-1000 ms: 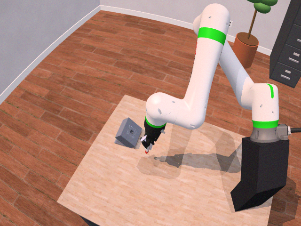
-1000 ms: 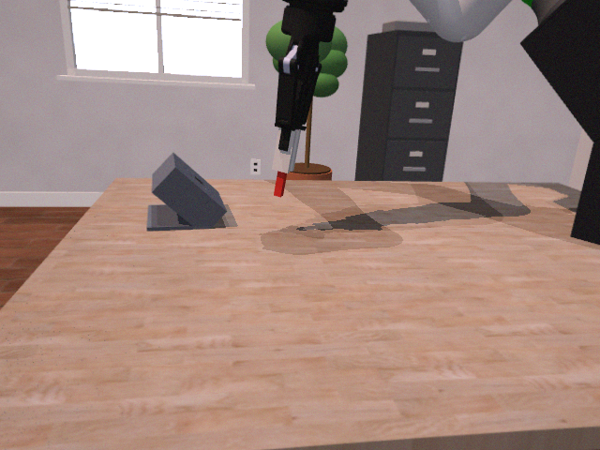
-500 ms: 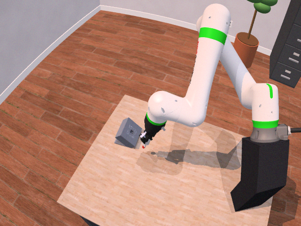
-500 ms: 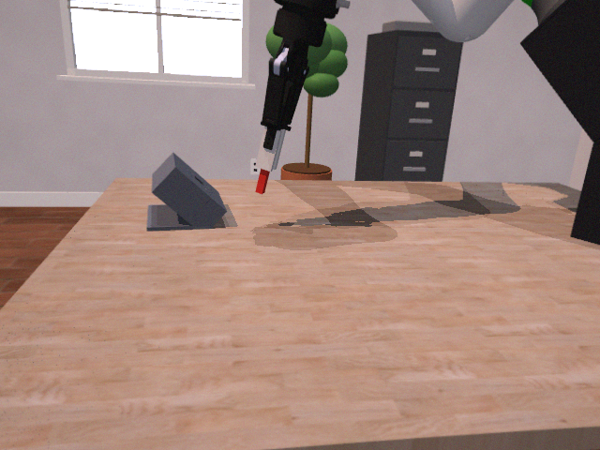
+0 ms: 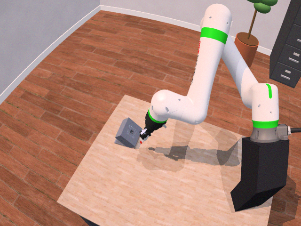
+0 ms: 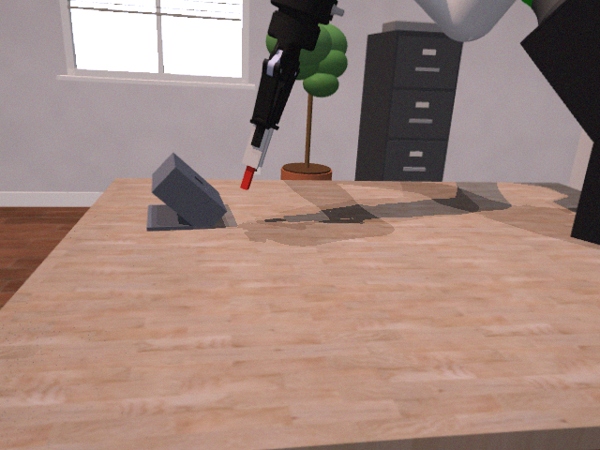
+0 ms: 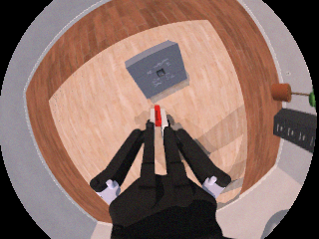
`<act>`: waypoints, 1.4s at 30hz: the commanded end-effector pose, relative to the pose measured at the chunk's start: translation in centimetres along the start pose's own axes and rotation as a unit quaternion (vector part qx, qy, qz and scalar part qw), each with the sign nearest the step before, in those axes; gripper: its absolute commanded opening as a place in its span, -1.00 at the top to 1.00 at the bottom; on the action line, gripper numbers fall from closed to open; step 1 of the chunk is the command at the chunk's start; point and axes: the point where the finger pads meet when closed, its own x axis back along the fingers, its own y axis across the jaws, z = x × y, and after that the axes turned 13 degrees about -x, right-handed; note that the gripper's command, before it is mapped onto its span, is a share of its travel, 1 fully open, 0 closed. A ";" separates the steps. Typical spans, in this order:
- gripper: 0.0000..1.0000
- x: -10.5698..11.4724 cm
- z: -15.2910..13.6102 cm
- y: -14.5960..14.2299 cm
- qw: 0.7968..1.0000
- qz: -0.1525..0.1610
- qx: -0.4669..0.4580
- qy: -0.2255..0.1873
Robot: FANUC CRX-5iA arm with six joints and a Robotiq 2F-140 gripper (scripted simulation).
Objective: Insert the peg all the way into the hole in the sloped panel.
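A grey sloped panel [image 5: 128,132] [image 6: 187,191] [image 7: 159,72] with a small square hole in its face stands near the table's far left edge. My gripper [image 5: 143,137] [image 6: 255,152] [image 7: 157,115] is shut on a peg [image 5: 140,141] [image 6: 247,177] [image 7: 159,115] that is red. The gripper is tilted, and the peg's tip points down and left toward the panel. The tip hangs in the air just right of the panel, apart from it and above the table [image 5: 150,184] [image 6: 300,314].
The arm's black base [image 5: 263,170] stands at the table's right side. A potted plant [image 5: 246,46] [image 6: 309,97] and a dark filing cabinet [image 5: 288,46] [image 6: 409,106] stand on the floor beyond the table.
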 end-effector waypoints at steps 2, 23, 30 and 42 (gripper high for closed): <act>1.00 -0.1 0.3 0.1 1.000 0.003 0.003 0.004; 1.00 -0.4 3.1 1.0 0.998 0.027 0.038 0.046; 1.00 -0.4 3.9 1.3 0.996 0.036 0.051 0.060; 1.00 -0.2 4.8 1.8 0.993 0.048 0.071 0.080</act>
